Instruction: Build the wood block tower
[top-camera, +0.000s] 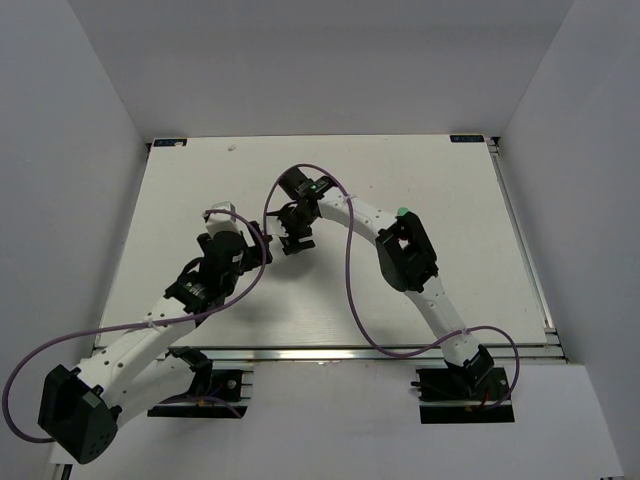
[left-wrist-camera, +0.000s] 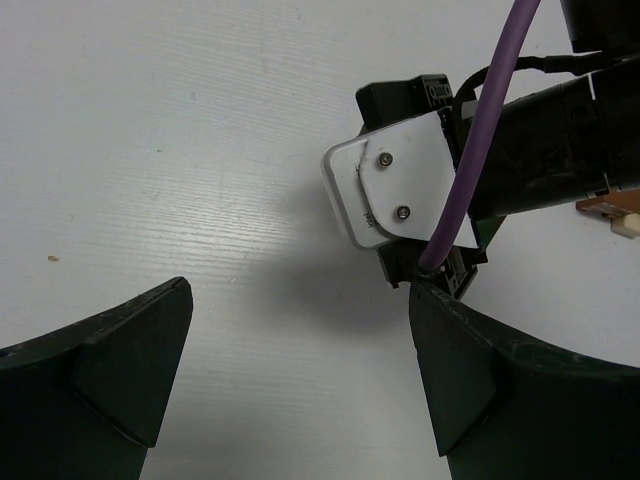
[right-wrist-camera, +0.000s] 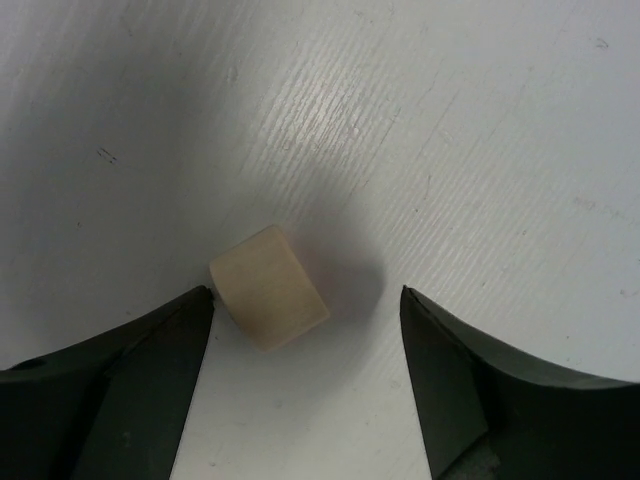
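Note:
A pale tan wooden block (right-wrist-camera: 268, 286) lies on the white table between the fingers of my right gripper (right-wrist-camera: 305, 300). The jaws stand open around it: the block sits close against the left finger (right-wrist-camera: 150, 370), and a wide gap separates it from the right finger (right-wrist-camera: 470, 380). In the top view the right gripper (top-camera: 297, 243) points down at mid-table and hides the block. My left gripper (left-wrist-camera: 300, 300) is open over bare table with nothing between its fingers, just left of the right wrist (left-wrist-camera: 395, 190). In the top view the left gripper (top-camera: 258, 252) sits beside the right one. No tower is in view.
A purple cable (left-wrist-camera: 480, 130) runs along the right wrist, close to my left gripper's right finger. A small mint green spot (top-camera: 401, 212) shows by the right arm's elbow; I cannot tell what it is. White walls enclose the table (top-camera: 180, 220) on three sides.

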